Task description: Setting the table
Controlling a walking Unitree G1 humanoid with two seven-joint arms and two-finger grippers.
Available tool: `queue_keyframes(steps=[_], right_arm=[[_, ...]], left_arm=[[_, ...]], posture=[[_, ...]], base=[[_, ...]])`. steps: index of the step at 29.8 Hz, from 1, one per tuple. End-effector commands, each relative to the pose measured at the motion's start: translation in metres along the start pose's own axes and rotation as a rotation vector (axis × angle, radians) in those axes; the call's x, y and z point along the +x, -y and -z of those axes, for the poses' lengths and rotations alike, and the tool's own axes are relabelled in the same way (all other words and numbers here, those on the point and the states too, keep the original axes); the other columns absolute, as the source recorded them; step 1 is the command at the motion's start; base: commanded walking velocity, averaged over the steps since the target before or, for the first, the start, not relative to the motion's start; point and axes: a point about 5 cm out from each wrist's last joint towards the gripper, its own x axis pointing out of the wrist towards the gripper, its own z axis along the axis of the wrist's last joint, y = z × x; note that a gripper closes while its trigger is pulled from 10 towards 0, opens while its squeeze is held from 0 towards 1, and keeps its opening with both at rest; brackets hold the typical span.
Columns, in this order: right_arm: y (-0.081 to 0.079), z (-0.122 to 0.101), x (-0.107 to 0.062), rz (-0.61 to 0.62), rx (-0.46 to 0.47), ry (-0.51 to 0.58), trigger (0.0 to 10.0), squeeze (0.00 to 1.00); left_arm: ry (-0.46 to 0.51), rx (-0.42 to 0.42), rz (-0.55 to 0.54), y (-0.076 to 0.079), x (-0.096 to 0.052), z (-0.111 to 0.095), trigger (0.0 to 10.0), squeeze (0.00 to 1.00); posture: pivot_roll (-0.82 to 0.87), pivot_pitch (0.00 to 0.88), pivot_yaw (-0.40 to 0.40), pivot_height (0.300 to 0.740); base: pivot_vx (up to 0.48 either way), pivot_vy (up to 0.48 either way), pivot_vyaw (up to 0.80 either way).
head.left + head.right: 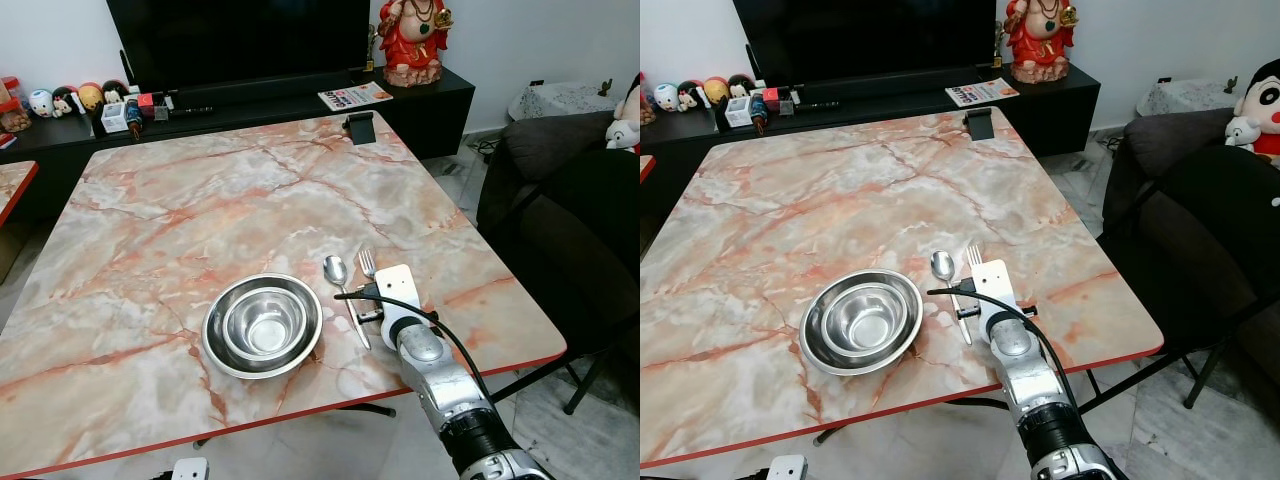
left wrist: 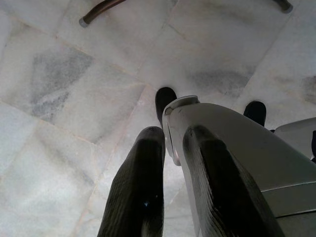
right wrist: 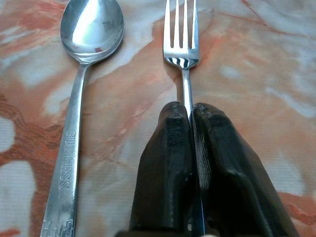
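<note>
Right claw (image 3: 190, 123) clamped on the fork (image 3: 181, 39) beside the spoon (image 3: 84, 59); left claw (image 2: 173, 163) slightly open.

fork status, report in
Right gripper shut on fork handle, fork on table beside spoon. Left gripper idle over floor. Nothing in the way.

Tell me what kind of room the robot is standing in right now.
Most likely a living and dining room in a home: a pink-veined marble table with a red edge set with a steel bowl, a large black television on a low black cabinet, and a dark sofa.
</note>
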Motion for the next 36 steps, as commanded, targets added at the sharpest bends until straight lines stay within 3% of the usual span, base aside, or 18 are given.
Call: queue_keyframes(steps=[1, 12, 13, 14, 16, 17, 31, 36], right_arm=[[0.0, 0.001, 0.001, -0.002, 0.003, -0.016, 10.0, 0.0], [0.0, 0.002, 0.002, 0.002, 0.006, -0.017, 10.0, 0.0], [0.0, 0.002, 0.002, 0.002, 0.007, -0.018, 10.0, 0.57], [0.0, 0.002, 0.002, 0.001, 0.006, -0.019, 10.0, 0.71], [-0.001, 0.002, 0.002, 0.001, 0.006, -0.02, 10.0, 0.76], [-0.001, 0.002, 0.002, 0.0, 0.007, -0.02, 10.0, 1.0], [-0.002, 0.0, 0.002, -0.004, 0.012, -0.013, 10.0, 1.0], [-0.003, -0.009, 0.001, -0.002, 0.063, 0.055, 10.0, 1.0]], left_arm=[[-0.004, -0.002, -0.008, -0.002, 0.0, 0.0, 10.0, 0.0], [-0.003, 0.0, -0.009, -0.002, 0.0, -0.001, 10.0, 0.0], [-0.003, 0.0, -0.009, -0.002, 0.0, -0.001, 10.0, 0.0], [-0.003, 0.002, -0.009, -0.002, 0.0, -0.001, 10.0, 0.0], [-0.003, 0.002, -0.009, -0.002, 0.0, -0.001, 10.0, 0.0], [-0.003, 0.002, -0.009, -0.002, 0.0, -0.001, 10.0, 0.0], [-0.003, 0.006, -0.008, -0.001, 0.0, -0.002, 10.0, 0.0], [-0.001, 0.006, -0.007, -0.001, 0.001, -0.003, 10.0, 0.0]], posture=[[-0.03, 0.0, 0.064, 0.74], [-0.03, 0.0, 0.066, 0.74], [-0.03, 0.0, 0.068, 0.74], [-0.03, 0.0, 0.067, 0.74], [-0.03, 0.0, 0.067, 0.74], [-0.03, 0.0, 0.067, 0.74], [-0.04, 0.0, 0.07, 0.74], [-0.04, 0.0, 0.067, 0.74]], base=[[0.0, 0.0, 0.0], [0.0, 0.0, 0.0], [0.0, 0.0, 0.0], [0.0, 0.0, 0.0], [0.0, 0.0, 0.0], [0.0, 0.0, 0.0], [0.0, 0.0, 0.0], [0.0, 0.0, 0.0]])
